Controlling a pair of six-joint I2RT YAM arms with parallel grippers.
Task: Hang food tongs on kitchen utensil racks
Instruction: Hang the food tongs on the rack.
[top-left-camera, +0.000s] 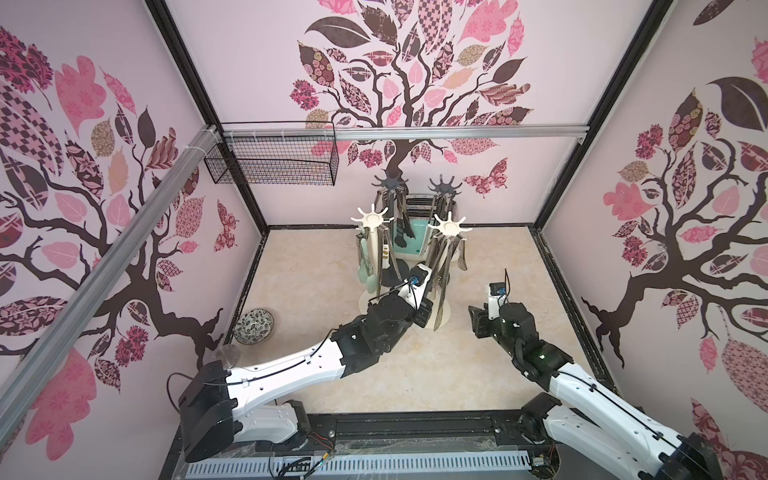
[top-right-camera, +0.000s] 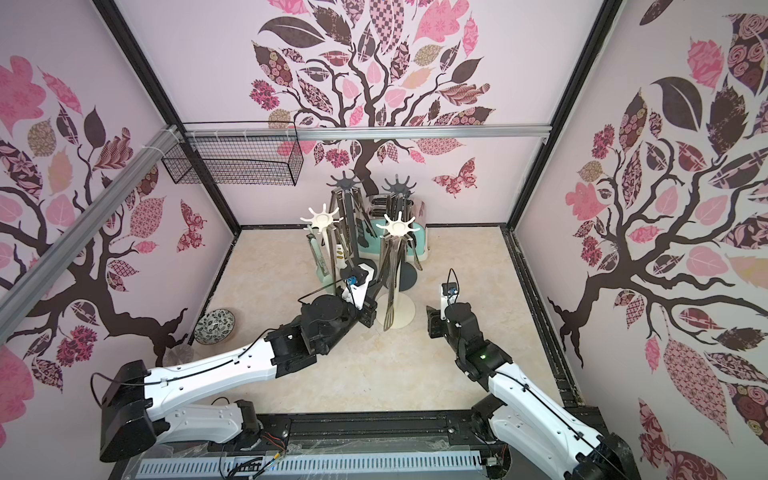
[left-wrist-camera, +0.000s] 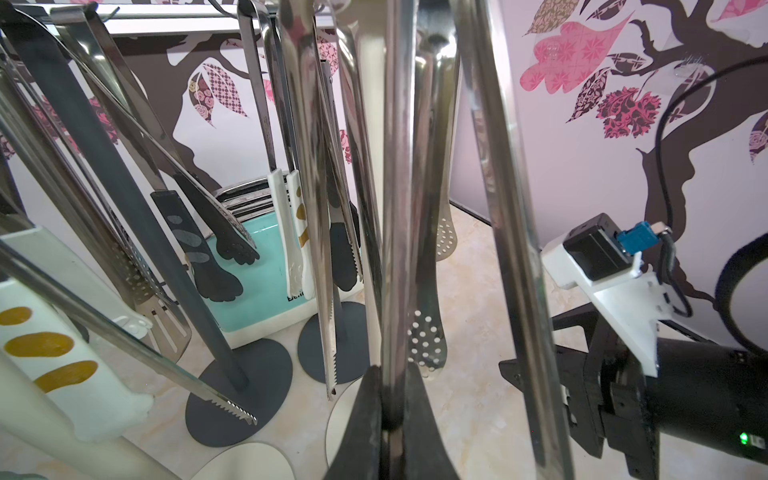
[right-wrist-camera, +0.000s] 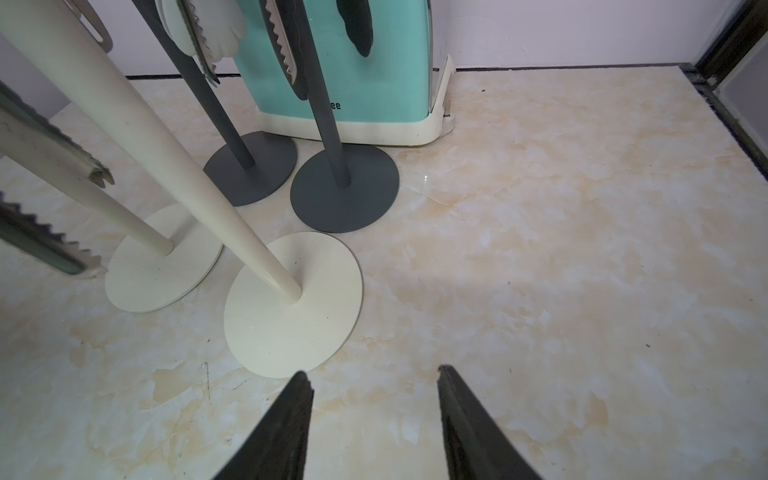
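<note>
Jaws of my left gripper (left-wrist-camera: 390, 376) pinch steel tongs (left-wrist-camera: 397, 208) dangling beside the cream rack (top-left-camera: 450, 226); my right gripper (right-wrist-camera: 374, 376) gapes empty (well aside). If I pull sideways, the rack could tip, shedding other tongs.

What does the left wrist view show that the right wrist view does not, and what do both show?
Only the left wrist view shows the left tool shut on a long bare steel tong, a perforated steel tong tip and the right arm's black wrist camera. Only the right wrist view shows that the right tool is open and empty, and where the cream rack poles join their round bases. Both show the mint-green toaster, the round dark grey rack bases and serrated steel tong tips.
</note>
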